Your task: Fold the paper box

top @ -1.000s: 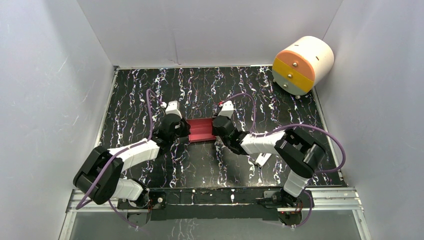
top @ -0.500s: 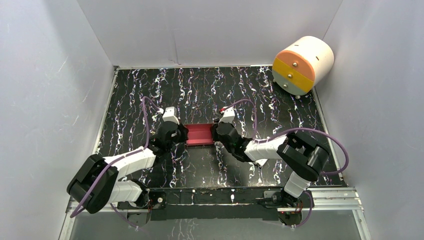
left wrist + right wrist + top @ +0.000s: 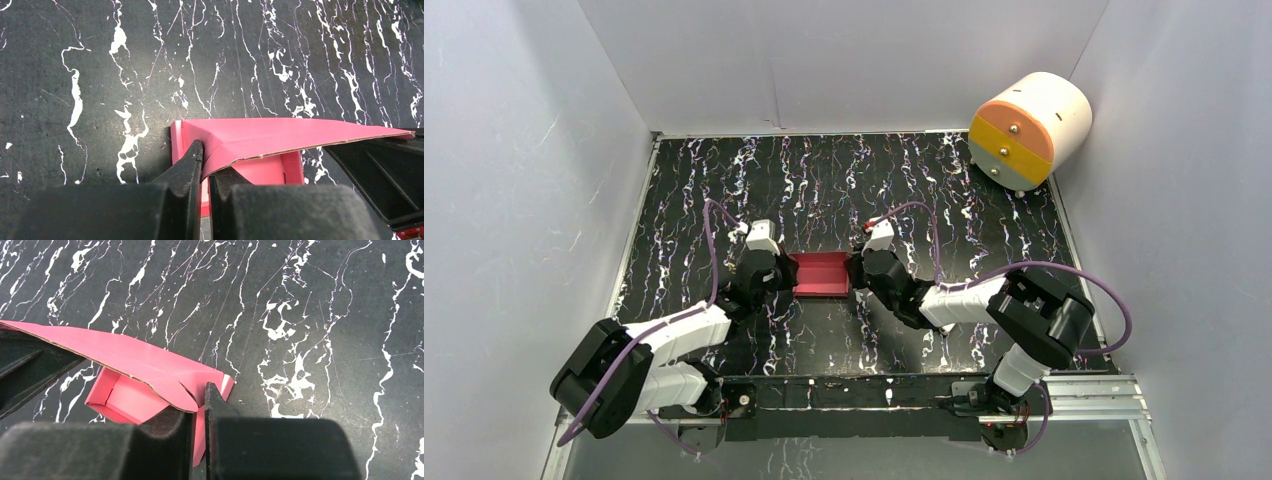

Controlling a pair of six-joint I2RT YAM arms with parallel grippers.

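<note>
The black, white-veined marbled surface (image 3: 824,170) fills the enclosure, with a big white-and-orange cylinder (image 3: 1029,130) lying in its far right corner, well apart from the work. Both arms reach in toward the middle, where the pink-red thin-card paper box (image 3: 821,273) sits between them as a shallow, half-formed tray.

The left tool (image 3: 205,155) is nipped tight on the box's left end wall. The right tool (image 3: 199,400) is narrowly clamped on the right end wall. In both wrist views one long panel stands raised over the tray, running from one tool to the other.

The step in hand looks like bringing that long panel down and in. It will probably go best if both pinches stay level and travel together, so the thin card bends along its crease and does not bow in the middle. Neither end should be let go until the panel is seated.

Compared with a second ago, the box and both wrists have come closer to the arm bases. The left elbow has swung outward and lower.
</note>
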